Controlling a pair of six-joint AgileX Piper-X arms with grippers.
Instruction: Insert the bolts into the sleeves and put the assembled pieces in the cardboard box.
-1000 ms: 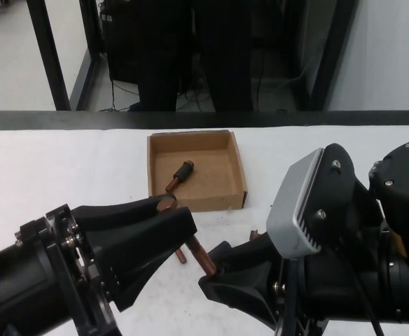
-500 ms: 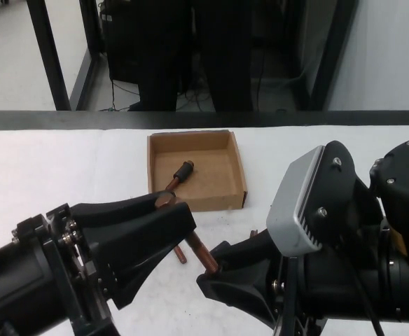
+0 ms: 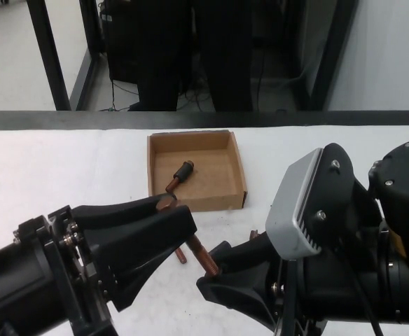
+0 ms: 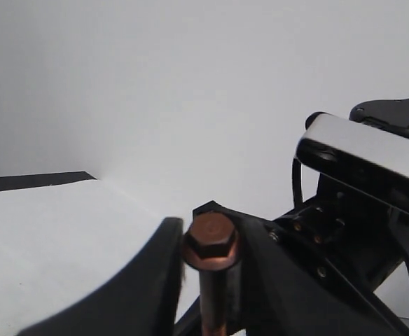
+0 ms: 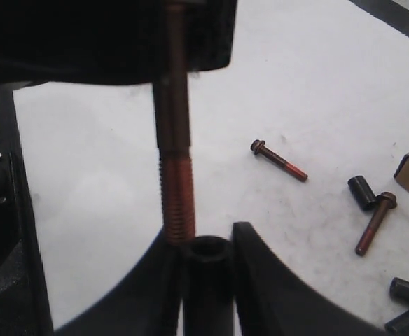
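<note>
The left hand (image 3: 164,204) is clenched on a copper-coloured bolt (image 5: 176,175) just under its hexagonal head, and the right hand (image 5: 206,242) is clenched on a black sleeve (image 5: 208,269) with its open mouth facing the bolt. Both are held above the near part of the counter (image 3: 64,168), between the 2 arms. The threaded tip looks to meet the rim of the sleeve's mouth rather than its centre, so I would judge the insertion has barely begun. To do it well, shift one hand a little sideways until the tip sits over the bore and bring the shaft in line with the sleeve. Then push slowly along that line, and back off if the threads catch on the rim. Neither grip should loosen before the head seats. The cardboard box (image 3: 240,171) lies farther off with 1 assembled piece (image 3: 180,175) inside. Spare bolts (image 5: 278,159) and sleeves (image 5: 362,191) lie near it.
</note>
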